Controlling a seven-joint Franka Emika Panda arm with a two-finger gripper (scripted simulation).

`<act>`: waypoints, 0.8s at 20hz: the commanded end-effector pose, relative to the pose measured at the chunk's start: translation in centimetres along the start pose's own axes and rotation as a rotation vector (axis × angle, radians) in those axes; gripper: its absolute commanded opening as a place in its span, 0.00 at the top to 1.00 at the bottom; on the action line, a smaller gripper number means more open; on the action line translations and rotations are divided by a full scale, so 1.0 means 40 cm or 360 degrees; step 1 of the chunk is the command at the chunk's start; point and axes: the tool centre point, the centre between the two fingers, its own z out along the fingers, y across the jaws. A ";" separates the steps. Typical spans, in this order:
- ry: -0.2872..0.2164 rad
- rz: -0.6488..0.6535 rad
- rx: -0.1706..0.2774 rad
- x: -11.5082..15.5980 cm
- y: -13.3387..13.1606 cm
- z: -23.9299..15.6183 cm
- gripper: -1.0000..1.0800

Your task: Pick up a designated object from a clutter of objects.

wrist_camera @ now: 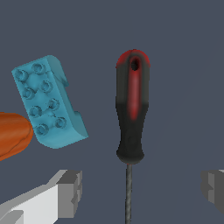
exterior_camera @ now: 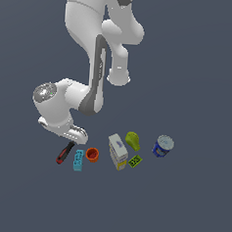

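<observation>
Claw (wrist_camera: 142, 186) spread wide astride screwdriver (wrist_camera: 131, 109) shaft

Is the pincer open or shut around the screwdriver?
Open. In the wrist view its fingers stand wide apart on either side of the screwdriver shaft, touching nothing.

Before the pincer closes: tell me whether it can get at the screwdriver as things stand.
Probably yes. In the wrist view the pincer is open, one finger on each side of the screwdriver shaft, with nothing between. The cyan block lies beside the handle, apart from it.
</observation>
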 end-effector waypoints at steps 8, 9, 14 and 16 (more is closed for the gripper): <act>0.0000 0.0000 0.0000 -0.001 0.000 0.042 0.04; 0.0001 0.0001 0.0000 -0.001 0.001 0.054 0.04; 0.0001 0.0001 0.0000 -0.002 0.001 0.112 0.04; 0.0002 0.0002 0.0000 -0.001 0.002 0.123 0.04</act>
